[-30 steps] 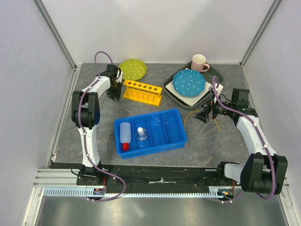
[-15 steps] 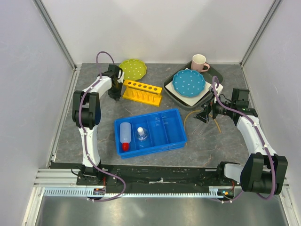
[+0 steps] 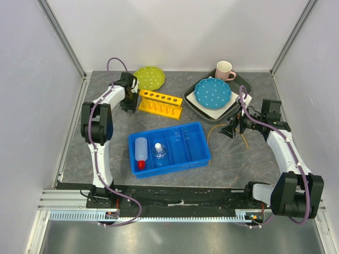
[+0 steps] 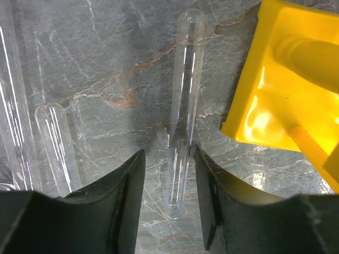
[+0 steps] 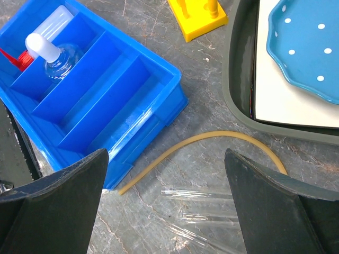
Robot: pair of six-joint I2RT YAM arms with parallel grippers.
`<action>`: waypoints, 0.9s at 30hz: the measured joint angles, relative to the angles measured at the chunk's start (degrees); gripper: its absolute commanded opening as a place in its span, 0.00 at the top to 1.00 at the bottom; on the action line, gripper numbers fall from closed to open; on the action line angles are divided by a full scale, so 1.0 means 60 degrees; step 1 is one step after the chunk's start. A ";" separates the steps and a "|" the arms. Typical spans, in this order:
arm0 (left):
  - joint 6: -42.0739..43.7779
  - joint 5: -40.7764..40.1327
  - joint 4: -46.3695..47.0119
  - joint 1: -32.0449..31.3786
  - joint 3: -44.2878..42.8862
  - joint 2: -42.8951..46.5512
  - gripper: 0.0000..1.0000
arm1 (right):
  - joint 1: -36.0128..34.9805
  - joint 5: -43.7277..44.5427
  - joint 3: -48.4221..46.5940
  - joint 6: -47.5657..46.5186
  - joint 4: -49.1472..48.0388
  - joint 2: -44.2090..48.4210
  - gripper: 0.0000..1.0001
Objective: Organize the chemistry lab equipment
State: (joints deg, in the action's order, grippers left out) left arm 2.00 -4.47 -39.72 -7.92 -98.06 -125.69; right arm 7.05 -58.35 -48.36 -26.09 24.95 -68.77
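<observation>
— Where is the lab kit?
— The squeeze bottle [image 3: 140, 152] and the stoppered flask [image 3: 159, 151] lie in the two left compartments of the blue bin [image 3: 195, 142]. The tan tubing [image 5: 201, 138] curves on the table just right of the bin, beside clear glass tubes [image 5: 204, 214].
— And the grippers?
— The left gripper [image 4: 169, 159] has its jaws parted around a test tube [image 4: 184, 100] lying flat near the yellow rack [image 4: 286, 90]. The right gripper [image 5: 165, 159] gapes wide above the tubing, holding nothing.
— What about the surface and the room?
— A grey veined table [image 3: 106, 159], and plain white walls [image 3: 185, 32] in metal framing.
</observation>
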 measured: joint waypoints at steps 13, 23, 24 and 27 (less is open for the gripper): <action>-0.0346 0.0011 -0.0007 0.0033 0.0379 0.1027 0.35 | 0.0120 -0.0007 0.0000 -0.0102 0.0007 0.0004 0.02; -0.0820 0.0342 0.0845 0.0124 0.2736 0.4069 0.22 | 0.0284 0.0270 0.0000 -0.0291 0.0069 0.0026 0.02; -0.0896 0.0379 0.0984 0.0142 0.3118 0.4499 0.20 | 0.0295 0.0317 0.0000 -0.0321 0.0073 0.0026 0.02; -0.1137 0.0612 0.1362 0.0270 0.4273 0.5901 0.12 | 0.0302 0.0543 -0.0015 -0.0521 0.0219 0.0026 0.02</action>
State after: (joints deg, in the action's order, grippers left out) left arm -4.82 -0.80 -31.55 -6.31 -72.42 -90.28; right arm 8.86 -55.09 -48.45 -29.21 26.26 -68.62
